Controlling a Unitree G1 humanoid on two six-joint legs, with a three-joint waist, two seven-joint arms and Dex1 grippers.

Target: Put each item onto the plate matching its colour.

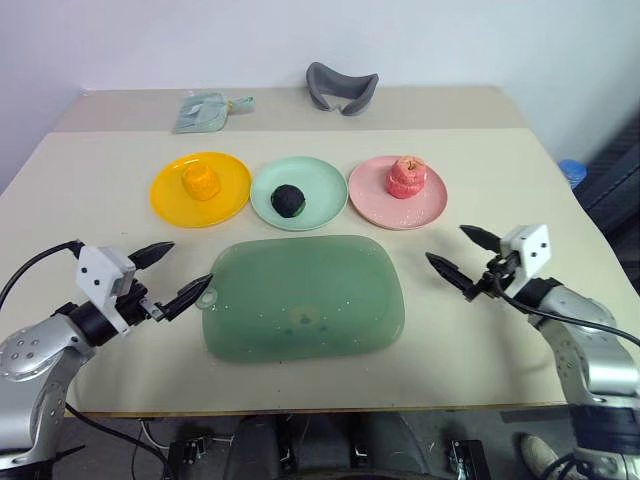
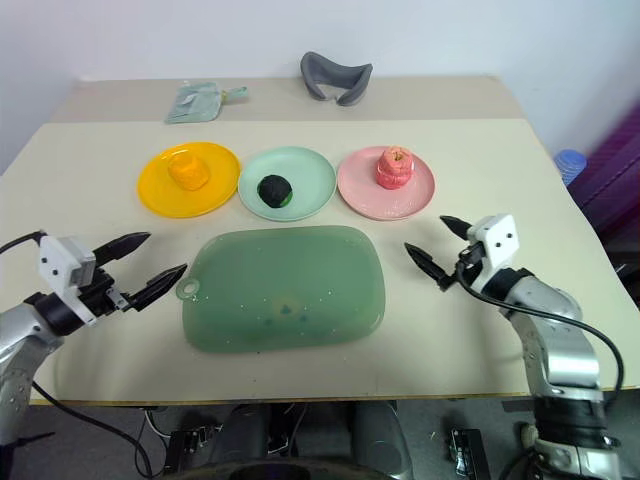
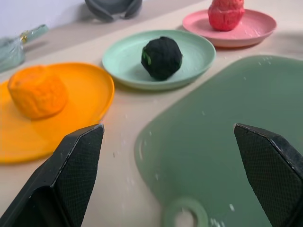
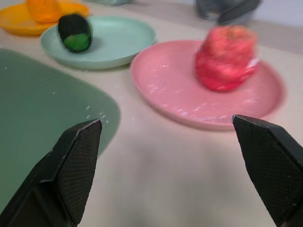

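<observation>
Nearest the robot, the left gripper [image 1: 172,274] hangs over the table [image 1: 90,190] at about eight o'clock from the big green tray [image 1: 300,295], its two black fingers spread wide apart with nothing between them; one fingertip lies just beside the tray's ringed corner. The right gripper [image 1: 463,256] sits at about three o'clock from the tray, over bare tabletop, its fingers likewise parted and empty, pointing in toward the middle.

The tray lies flat in the centre, nothing on it.

Beyond the tray, at its twelve o'clock, three round plates stand in a row, close to one another. At eleven o'clock is the yellow plate [image 1: 225,205], carrying the orange lump [image 1: 201,183] near its middle. Straight ahead is the mint green plate [image 1: 325,190], with the dark round lump [image 1: 288,200] resting on it. At one o'clock is the pink plate [image 1: 430,205], with the red apple [image 1: 407,177] standing upright on it. Each toy lies on a plate of its own.

Farthest off, near the back edge of the table, a grey curved band [image 1: 341,87] lies at twelve o'clock, and a pale green pouch [image 1: 205,110] lies at about eleven o'clock, well apart from the plates.
</observation>
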